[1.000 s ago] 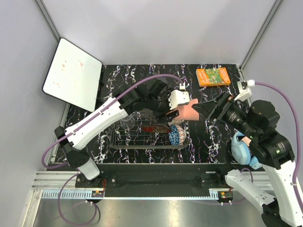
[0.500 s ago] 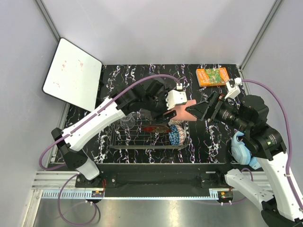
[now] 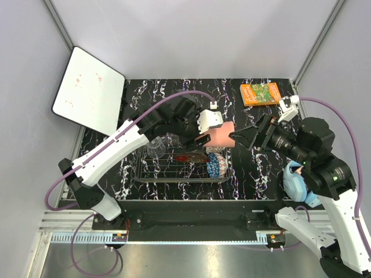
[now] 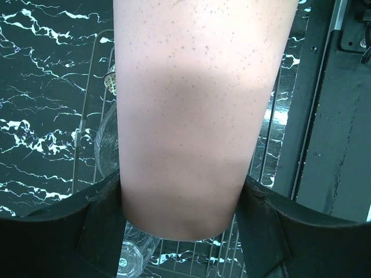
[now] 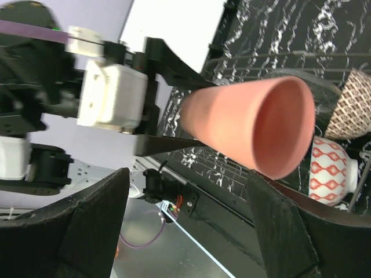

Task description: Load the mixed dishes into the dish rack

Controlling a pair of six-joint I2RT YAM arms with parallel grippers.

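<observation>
Above the far right corner of the low wire dish rack (image 3: 152, 174), the left arm's fingers (image 4: 95, 229) are clenched on the narrow base of the salmon-pink tapered cup (image 3: 220, 135). It lies on its side, mouth towards the right arm's fingers (image 5: 81, 231), which are spread and empty just beyond the rack. The smooth taper could slide out of that grasp and drop onto the blue patterned bowl (image 3: 218, 166) racked beneath, and the two arms are close enough to knock. No brand reads anywhere, and the print on the orange book (image 3: 261, 93) behind the rack is too small.
</observation>
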